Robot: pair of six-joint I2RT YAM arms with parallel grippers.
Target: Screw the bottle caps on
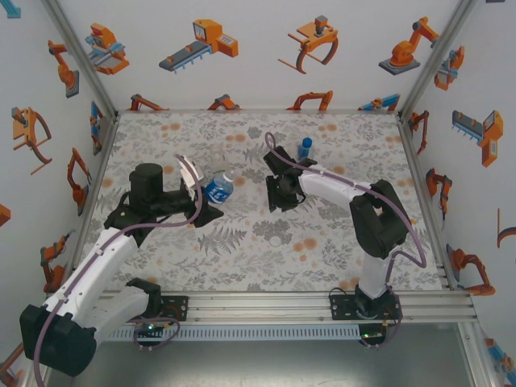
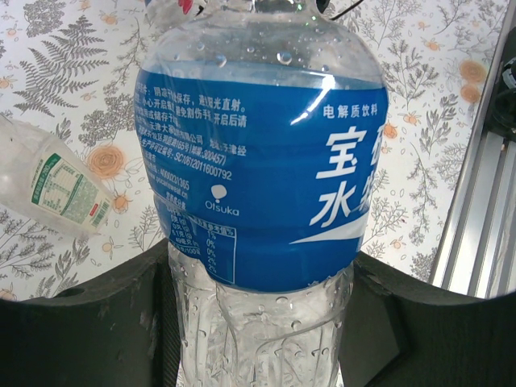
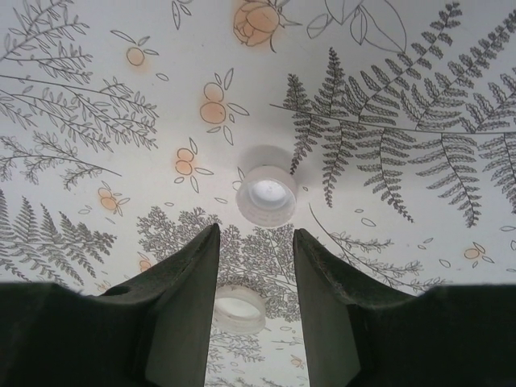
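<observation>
Table (image 1: 161, 266): covered in a pale cloth printed with ferns and orange flowers.
Left gripper (image 2: 262, 266): at 9 o'clock from the table's middle, its two dark fingers clamped on the lower body of the water bottle.
Right gripper (image 3: 255, 234): near the table's middle, above the cloth, jaws a little apart with nothing between the fingertips.
Water bottle (image 2: 258, 177): clear and rounded, blue label with white Chinese lettering, droplets inside; it is held in the left gripper.
Green-labelled clear bottle (image 2: 56, 189): appears to lie on the cloth, at 10 o'clock just beside the water bottle.
Small blue bottle (image 1: 305, 149): upright at 1 o'clock on the table, near the right gripper.
White cap (image 3: 266, 196): on the cloth at 6 o'clock, just ahead of the right fingertips.
Second white cap (image 3: 239, 309): on the cloth, seen through the gap between the right fingers, at 12 o'clock from the first.
</observation>
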